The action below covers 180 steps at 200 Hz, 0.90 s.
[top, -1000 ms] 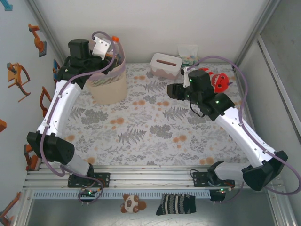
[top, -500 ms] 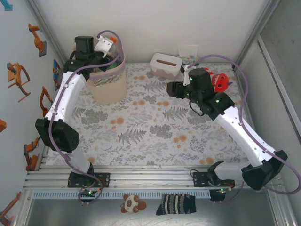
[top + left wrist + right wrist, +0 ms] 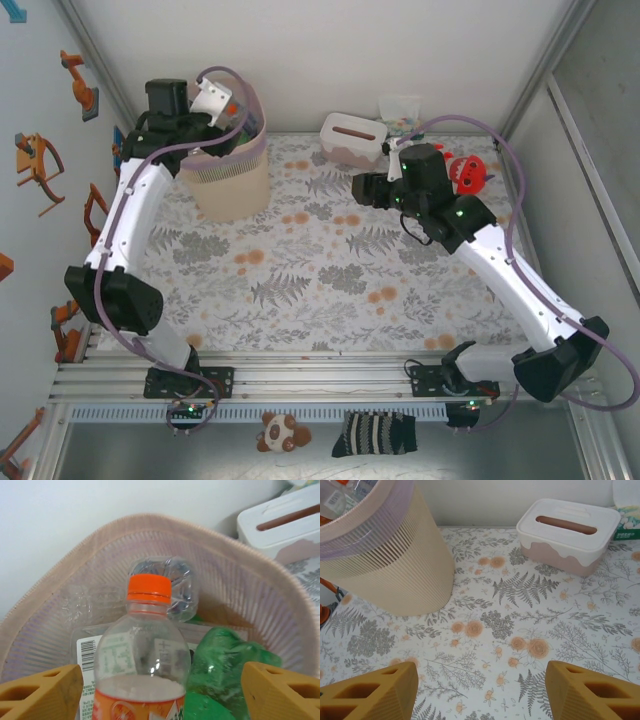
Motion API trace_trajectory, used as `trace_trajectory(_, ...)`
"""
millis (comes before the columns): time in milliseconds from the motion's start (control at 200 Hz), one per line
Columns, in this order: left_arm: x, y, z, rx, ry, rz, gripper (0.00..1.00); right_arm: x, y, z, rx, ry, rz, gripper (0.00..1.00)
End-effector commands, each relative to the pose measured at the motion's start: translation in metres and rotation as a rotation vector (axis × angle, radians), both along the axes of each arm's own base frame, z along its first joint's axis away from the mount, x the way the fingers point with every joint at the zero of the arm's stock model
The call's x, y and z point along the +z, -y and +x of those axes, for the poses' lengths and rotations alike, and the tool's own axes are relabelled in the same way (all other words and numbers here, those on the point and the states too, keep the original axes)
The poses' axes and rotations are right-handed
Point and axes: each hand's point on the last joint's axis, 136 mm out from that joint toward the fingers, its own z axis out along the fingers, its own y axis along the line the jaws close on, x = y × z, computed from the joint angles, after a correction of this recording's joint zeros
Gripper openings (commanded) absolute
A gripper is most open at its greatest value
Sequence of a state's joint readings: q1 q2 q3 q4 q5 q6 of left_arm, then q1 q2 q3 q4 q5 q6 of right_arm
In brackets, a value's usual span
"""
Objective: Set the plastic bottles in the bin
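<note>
The left gripper [image 3: 161, 672] is over in the far left corner, hanging right above the mouth of the tall beige ribbed bin [image 3: 150, 522] with its pink liner. Its yellow fingers [image 3: 45, 692] are spread wide, open and gripping nothing. Between them, touching neither, a clear plastic bottle with an orange cap [image 3: 142, 645] and an orange label stands upright inside the bin. Its base is out of sight, so I cannot tell what it rests on. Just behind the cap lies a crumpled clear bottle [image 3: 172, 582], a crushed green bottle [image 3: 225, 655] sits to the right, and a white barcode label [image 3: 86, 652] shows on the left, all down in the bin.

The right gripper [image 3: 481, 672] hovers over the grey-and-orange flowered tablecloth [image 3: 520, 630] around mid-table. Its fingers are parted too, with only cloth between them. The bin stands ahead on its left, and the white tissue box with a brown slot [image 3: 565, 535] is ahead on its right, well apart from the bin. A red plush toy [image 3: 468, 172] lies just beside the right arm, near the far right corner.
</note>
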<state>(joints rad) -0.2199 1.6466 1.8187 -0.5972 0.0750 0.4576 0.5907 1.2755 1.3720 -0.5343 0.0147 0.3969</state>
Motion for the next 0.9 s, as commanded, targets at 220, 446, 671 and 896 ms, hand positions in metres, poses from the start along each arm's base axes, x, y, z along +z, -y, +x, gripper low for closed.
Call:
trace_trajectory(220, 0.028, -0.009, 0.002, 0.011, 0.036, -0.154, 0.64, 0.020, -0.002, 0.000, -0.006, 0.046, 0.045, 0.67)
trace_trajectory(446, -0.002, -0.011, 0.019, -0.002, -0.073, -0.191, 0.50, 0.020, 0.000, 0.000, -0.013, 0.048, 0.041, 0.67)
trace_trajectory(671, -0.041, 0.018, 0.013, -0.156, -0.297, -0.255, 0.48, 0.018, -0.002, 0.001, -0.013, 0.041, 0.043, 0.67)
trace_trajectory(896, -0.043, 0.043, -0.008, -0.313, -0.389, -0.349, 0.45, 0.017, -0.002, 0.002, -0.012, 0.039, 0.043, 0.67)
